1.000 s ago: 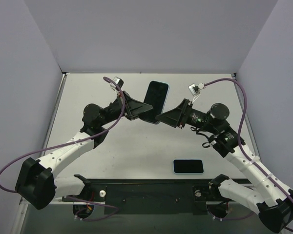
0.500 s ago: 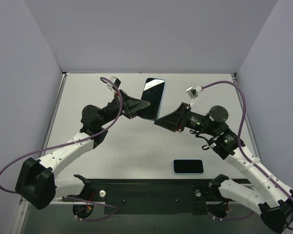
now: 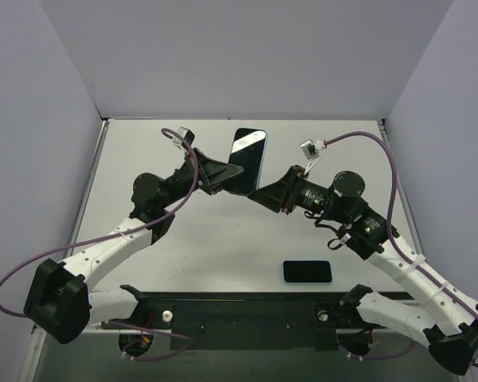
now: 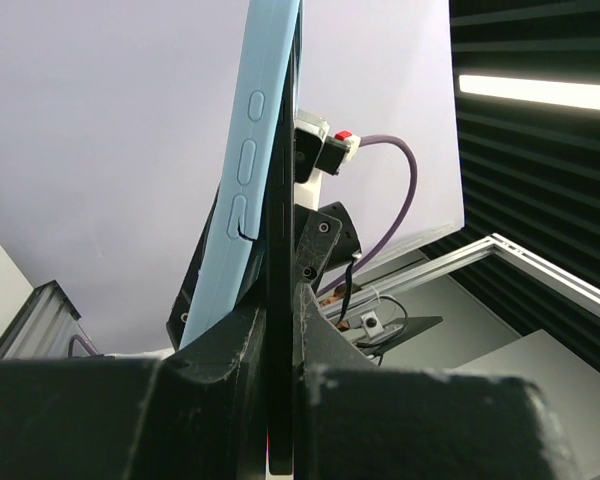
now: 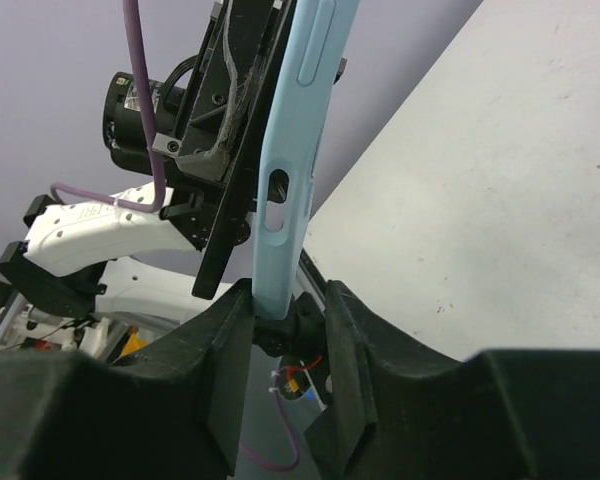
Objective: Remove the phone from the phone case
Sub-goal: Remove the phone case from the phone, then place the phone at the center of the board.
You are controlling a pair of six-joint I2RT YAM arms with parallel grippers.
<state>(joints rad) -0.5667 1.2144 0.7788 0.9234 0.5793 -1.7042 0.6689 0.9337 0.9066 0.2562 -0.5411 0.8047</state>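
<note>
A black phone point(image 3: 244, 157) in a light blue phone case point(image 3: 264, 157) is held in the air over the table's far middle, screen toward the top camera. My left gripper point(image 3: 237, 181) is shut on the phone's lower left part. In the left wrist view the phone's dark edge point(image 4: 280, 250) runs between the jaws, and the case point(image 4: 248, 180) bows away on the left. My right gripper point(image 3: 260, 191) straddles the case's lower end point(image 5: 295, 170). One finger touches the case, with a gap at the other.
A second dark-screened phone point(image 3: 307, 271) with a light blue rim lies flat on the table near the front, right of centre. Grey walls point(image 3: 48, 111) enclose the table on three sides. The arm bases and a black rail point(image 3: 247, 310) line the near edge.
My right gripper has stayed close to the case's lower corner, and its jaws have narrowed around it. The left gripper has shifted and tilted the phone slightly.
</note>
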